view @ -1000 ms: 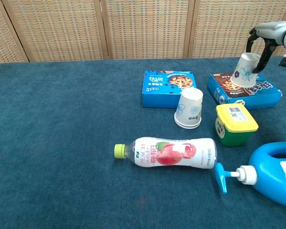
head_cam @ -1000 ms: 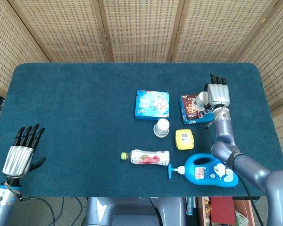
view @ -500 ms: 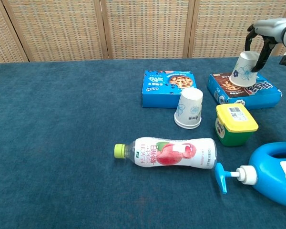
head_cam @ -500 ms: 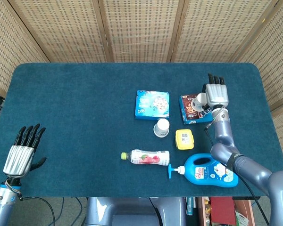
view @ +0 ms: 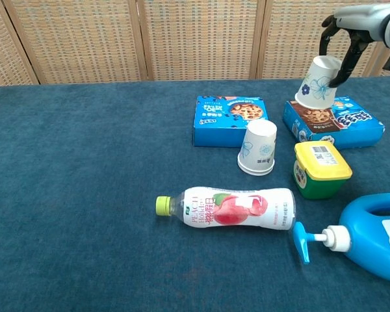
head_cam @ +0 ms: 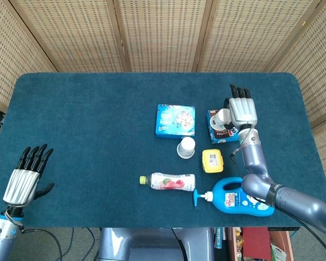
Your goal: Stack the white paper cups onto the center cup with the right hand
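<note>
Cup (view: 317, 82) hangs tilted, mouth down-left, base up-right, pinched by right hand (view: 348, 29) fingers above brown box (view: 335, 121). Center cup (view: 258, 147) stands mouth-down on table (view: 84, 195), w/ nothing on it. Left hand (head_cam: 25, 176) fingers spread, holding nothing.

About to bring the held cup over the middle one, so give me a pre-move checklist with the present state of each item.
1. Right hand grips the white paper cup with the blue flower print: ok.
2. Held cup lifted off the dark blue chocolate biscuit box: ok, it hangs above the box's left end.
3. Held cup mouth down to match the target: not ok, it is tilted.
4. Upside-down white paper cup at the centre upright on its rim and uncovered: ok.
5. Path leftward free of the yellow-lidded green tub: ok, the tub sits lower and nearer the camera.
6. Left hand out of the way: ok, at the far left edge.
</note>
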